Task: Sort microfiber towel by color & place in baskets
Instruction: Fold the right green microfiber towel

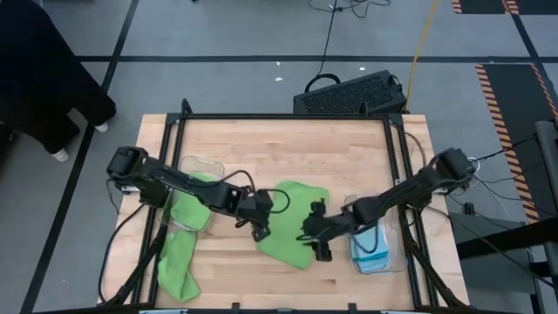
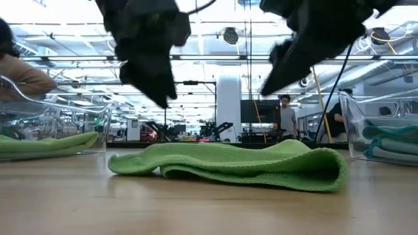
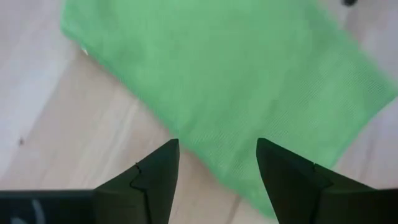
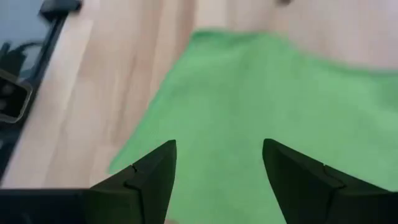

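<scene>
Wooden table (image 1: 288, 139) fills the lower middle of my high view. On it one lime green towel (image 1: 293, 223) lies folded in the middle, flat on the wood. I see the left basket (image 1: 202, 165) with green cloth hanging over its edge, and the right basket (image 1: 394, 255) holding what seems light blue cloth. My left gripper (image 1: 259, 228) and right gripper (image 1: 317, 245) hover over this towel, jaws apart, holding nothing.
</scene>
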Robot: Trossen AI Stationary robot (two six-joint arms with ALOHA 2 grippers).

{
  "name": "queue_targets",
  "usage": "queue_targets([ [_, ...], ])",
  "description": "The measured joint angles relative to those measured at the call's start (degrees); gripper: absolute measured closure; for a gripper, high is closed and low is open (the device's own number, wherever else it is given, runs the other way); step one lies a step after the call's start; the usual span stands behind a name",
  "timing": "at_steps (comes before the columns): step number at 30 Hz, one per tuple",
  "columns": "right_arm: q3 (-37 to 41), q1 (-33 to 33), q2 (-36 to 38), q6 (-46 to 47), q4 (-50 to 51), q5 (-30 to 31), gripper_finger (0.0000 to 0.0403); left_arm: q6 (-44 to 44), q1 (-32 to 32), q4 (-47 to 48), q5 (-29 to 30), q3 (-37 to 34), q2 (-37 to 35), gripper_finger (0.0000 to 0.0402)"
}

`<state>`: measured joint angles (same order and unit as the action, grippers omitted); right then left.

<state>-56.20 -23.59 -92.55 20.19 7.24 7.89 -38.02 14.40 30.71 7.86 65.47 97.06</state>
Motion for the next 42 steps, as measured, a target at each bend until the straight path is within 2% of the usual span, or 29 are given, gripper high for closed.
queue_targets([
  [5,3.62,0.02,7.41,-1.77,2.66,9.14,0.0172,0.11,-0.3,-7.78,0.64,-0.02,-1.51,0.0186],
  [8,6.46,1.38,10.61,6.58,9.24,11.92,0.0172,-0.43,-0.14,-12.32,0.74,-0.02,-1.51,0.0186],
  [11,6.96,6.29,12.72,22.1,16.84,7.67,0.0172,-2.0,0.09,-14.37,1.15,-0.02,-1.45,0.0186],
  [15,6.67,13.36,13.29,26.43,17.91,-1.98,0.0172,-2.18,0.23,-14.61,1.61,-0.02,-1.45,0.0186],
  [22,2.04,22.93,8.81,12.42,16.88,-6.25,0.0172,-1.19,1.03,-15.6,0.3,-0.02,-1.45,0.0186],
  [26,-1.65,25.86,3.69,4.14,16.53,-9.54,0.0172,-1.29,3.19,-18.09,3.14,-0.02,-1.44,0.0186],
  [31,-3.44,27.59,-2.87,-3.21,16.64,-9.28,0.0172,-4.8,6.28,-19.34,8.24,-0.13,-0.36,0.0186],
  [37,-3.43,28.89,-9.78,-9.98,16.22,-8.73,0.0174,-10.08,8.87,-20.5,10.49,-0.07,1.64,0.0186],
  [42,-3.7,28.45,-13.37,-12.69,12.39,-8.45,0.0208,-11.87,9.47,-19.97,10.93,-0.02,2.15,0.0186],
])
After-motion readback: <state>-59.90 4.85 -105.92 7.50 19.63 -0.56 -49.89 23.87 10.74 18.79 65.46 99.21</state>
